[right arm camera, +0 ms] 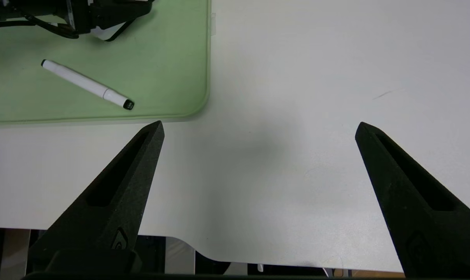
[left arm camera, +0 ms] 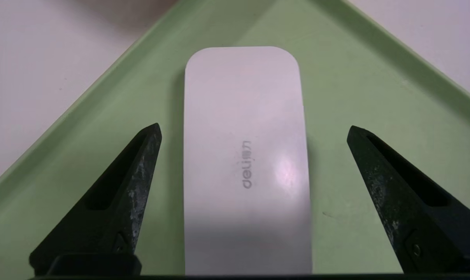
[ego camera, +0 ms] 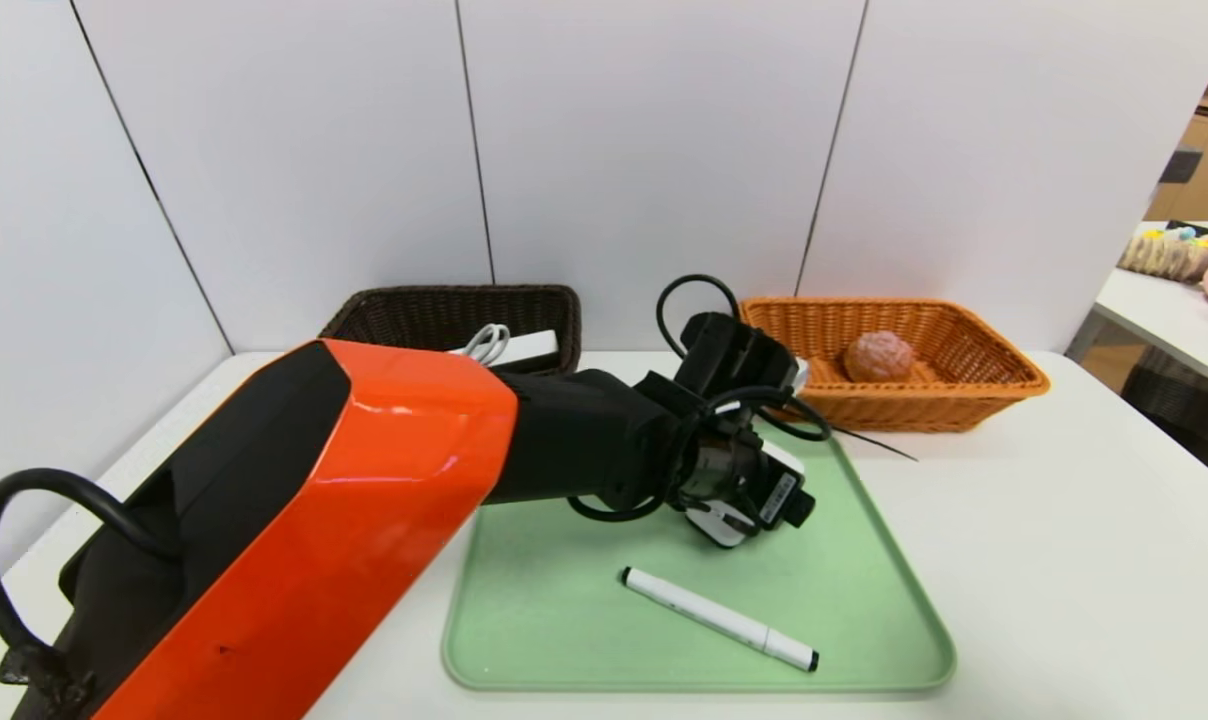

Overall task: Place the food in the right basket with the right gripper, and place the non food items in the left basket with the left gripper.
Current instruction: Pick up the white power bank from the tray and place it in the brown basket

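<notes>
Now the left tool [left arm camera: 254,132] is open above the tray, its fingers astride the white box [left arm camera: 246,116] lengthwise.

The left arm [ego camera: 394,430] wears a glossy orange-red shell beside black panels, with a small dark fleck low on the orange. Its forearm is black and rounded. A thick black cable [ego camera: 54,480] loops off the upper part; thinner black ones curl round the wrist [ego camera: 724,450], which carries a pale printed label [ego camera: 776,498]. The left gripper [left arm camera: 254,132] has black, tapering, hollowed fingers, scuffed grey inside, with a small screw. The right gripper [right arm camera: 260,130] has matching black wedges.
</notes>
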Robot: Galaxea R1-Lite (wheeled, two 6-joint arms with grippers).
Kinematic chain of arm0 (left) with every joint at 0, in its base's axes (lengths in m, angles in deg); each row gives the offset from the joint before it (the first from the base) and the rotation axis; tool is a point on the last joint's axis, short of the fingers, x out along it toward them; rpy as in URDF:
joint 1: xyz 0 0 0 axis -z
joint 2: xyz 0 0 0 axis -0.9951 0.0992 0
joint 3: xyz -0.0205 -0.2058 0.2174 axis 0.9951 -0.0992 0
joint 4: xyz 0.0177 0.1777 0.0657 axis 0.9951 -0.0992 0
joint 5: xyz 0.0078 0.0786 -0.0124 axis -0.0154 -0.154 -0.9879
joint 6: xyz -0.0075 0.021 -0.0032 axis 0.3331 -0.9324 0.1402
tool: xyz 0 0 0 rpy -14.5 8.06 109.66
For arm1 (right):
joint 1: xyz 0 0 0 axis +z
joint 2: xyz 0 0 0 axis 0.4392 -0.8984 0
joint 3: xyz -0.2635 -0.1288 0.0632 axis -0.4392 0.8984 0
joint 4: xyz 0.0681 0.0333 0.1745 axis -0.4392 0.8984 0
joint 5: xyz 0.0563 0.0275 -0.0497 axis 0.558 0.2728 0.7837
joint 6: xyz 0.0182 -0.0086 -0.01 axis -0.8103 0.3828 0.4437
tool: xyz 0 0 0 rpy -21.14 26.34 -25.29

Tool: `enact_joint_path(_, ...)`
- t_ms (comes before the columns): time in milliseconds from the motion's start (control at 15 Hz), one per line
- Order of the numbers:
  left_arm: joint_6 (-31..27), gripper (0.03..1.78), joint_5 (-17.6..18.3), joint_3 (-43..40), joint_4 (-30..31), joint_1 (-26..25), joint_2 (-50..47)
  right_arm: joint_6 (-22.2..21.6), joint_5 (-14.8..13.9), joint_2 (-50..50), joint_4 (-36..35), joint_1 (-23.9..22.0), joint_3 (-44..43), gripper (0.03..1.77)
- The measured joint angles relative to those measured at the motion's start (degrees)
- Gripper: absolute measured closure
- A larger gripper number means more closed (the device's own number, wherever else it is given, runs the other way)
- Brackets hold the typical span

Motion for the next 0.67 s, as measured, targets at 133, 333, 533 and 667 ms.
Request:
enact_joint_path(133, 0.09, 0.12, 0.02, 0.57, -0.09, -0.24, 1.29, 0.02, 0.0, 0.44, 0.04, 0.0, 0.55, 0.1)
enact_joint_path(333, 0.46, 0.12, 0.02, 0.9, -0.63, -0.74, 2.39, 0.02, 0.06, 0.96, -0.02, 0.0, 1.27, 0.1)
enact_joint_path(533, 0.41, 0.12, 0.0, 0.99, -0.52, -0.99, 2.86, 0.02, 0.09, 1.18, -0.11, 0.0, 1.71, 0.1)
enact_joint_path(667, 0.48, 0.12, -0.04, 0.99, -0.6, -1.1, 3.0, 0.02, 0.04, 1.21, -0.13, 0.0, 1.79, 0.1)
